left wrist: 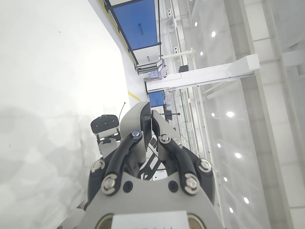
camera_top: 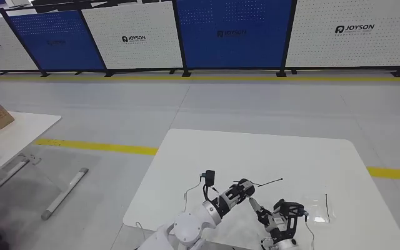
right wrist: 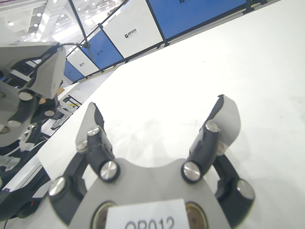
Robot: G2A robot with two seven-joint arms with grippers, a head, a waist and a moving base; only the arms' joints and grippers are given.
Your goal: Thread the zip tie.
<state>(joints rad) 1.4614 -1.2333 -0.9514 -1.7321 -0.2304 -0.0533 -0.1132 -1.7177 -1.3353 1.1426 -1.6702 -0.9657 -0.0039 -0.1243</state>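
Note:
My left gripper point(camera_top: 247, 186) hovers over the front part of the white table point(camera_top: 250, 150), shut on a thin black zip tie point(camera_top: 269, 183) whose strap sticks out to the right. In the left wrist view the tie point(left wrist: 150, 125) shows as a dark edge pinched between the closed pads of that gripper point(left wrist: 150, 110). My right gripper point(camera_top: 257, 209) sits just in front of and to the right of it, open and holding nothing point(right wrist: 157, 102). From the right wrist, the left gripper point(right wrist: 51, 55) holds the tie point(right wrist: 73, 13), which runs upward past a small head.
A second black zip tie point(camera_top: 326, 203) lies on the table to the right, also seen as a zip tie point(left wrist: 122, 110) beyond the right arm. A clear shiny patch point(camera_top: 319, 219) lies beside it. Both arms are close to the table's front edge. Another table point(camera_top: 19, 134) stands far left.

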